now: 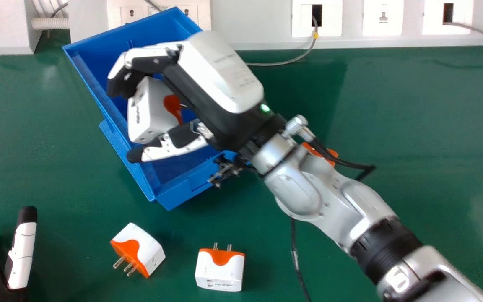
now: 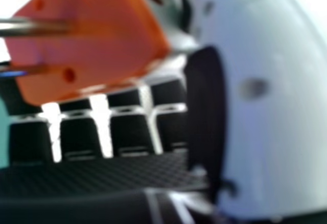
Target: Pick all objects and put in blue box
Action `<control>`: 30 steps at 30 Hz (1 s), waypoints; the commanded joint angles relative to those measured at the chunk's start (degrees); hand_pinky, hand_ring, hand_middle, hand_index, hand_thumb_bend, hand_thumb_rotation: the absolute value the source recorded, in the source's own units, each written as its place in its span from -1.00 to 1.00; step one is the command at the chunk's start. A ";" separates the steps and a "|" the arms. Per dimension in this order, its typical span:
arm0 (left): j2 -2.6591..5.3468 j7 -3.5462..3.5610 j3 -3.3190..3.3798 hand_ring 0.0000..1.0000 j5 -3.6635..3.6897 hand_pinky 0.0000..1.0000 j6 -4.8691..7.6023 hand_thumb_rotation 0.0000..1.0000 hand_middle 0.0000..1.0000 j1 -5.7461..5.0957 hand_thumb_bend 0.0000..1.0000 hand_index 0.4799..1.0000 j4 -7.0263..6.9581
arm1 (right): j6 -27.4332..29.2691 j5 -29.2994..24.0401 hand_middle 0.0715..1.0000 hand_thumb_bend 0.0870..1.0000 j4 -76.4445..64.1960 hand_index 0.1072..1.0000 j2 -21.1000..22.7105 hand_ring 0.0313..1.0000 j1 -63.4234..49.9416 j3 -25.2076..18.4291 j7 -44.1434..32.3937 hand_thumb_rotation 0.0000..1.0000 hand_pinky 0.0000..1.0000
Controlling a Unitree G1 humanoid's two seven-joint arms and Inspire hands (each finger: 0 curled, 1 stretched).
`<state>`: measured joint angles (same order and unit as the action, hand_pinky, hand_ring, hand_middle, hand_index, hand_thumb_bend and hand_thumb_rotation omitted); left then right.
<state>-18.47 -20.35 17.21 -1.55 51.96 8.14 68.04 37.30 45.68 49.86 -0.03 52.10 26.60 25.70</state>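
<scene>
In the head view, the right arm (image 1: 321, 193) slants in over the counter (image 1: 413, 105) from the lower right, its hand (image 1: 214, 79) above the blue box (image 1: 185, 188) — fingers bent round one side of a white-and-orange adapter (image 1: 151, 111), thumb stretched along the other — while a second adapter (image 1: 141, 247) and a third adapter (image 1: 219, 272) lie nearer the robot than that hand, and the left hand (image 1: 22, 256) is at the lower left. In the right hand view, the held adapter's orange pronged face sits between the fingers (image 2: 130, 132) and thumb (image 2: 276, 111).
</scene>
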 commanded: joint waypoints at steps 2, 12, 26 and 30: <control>0.52 -0.24 0.00 0.96 0.33 0.98 -4.06 0.85 0.95 -1.57 0.92 1.00 2.39 | -0.67 1.02 -0.16 -0.10 6.68 -0.07 -1.48 -0.17 7.18 1.35 4.45 -1.00 -0.29; 0.39 -0.68 -0.22 0.94 -0.09 0.99 -4.01 0.86 0.94 -1.77 0.97 1.00 2.45 | -2.33 1.41 -0.11 -0.10 15.44 -0.08 -2.35 -0.18 12.85 3.40 7.18 -1.00 -0.31; 0.21 0.05 0.13 0.97 0.41 0.98 -3.88 0.86 0.95 -2.10 0.90 1.00 2.34 | -2.86 -0.70 -0.08 -0.11 15.79 -0.06 -0.73 -0.19 14.28 1.98 7.84 -1.00 -0.36; 0.50 1.33 0.83 0.95 1.52 0.98 -3.80 0.85 0.95 -2.03 0.91 1.00 2.40 | -3.22 -1.04 -0.07 -0.11 15.96 -0.06 -0.74 -0.19 14.50 1.89 7.56 -1.00 -0.36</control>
<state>-18.70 -20.10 17.41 -1.25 52.13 8.06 68.02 34.02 45.88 66.69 -0.42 63.19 29.30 32.10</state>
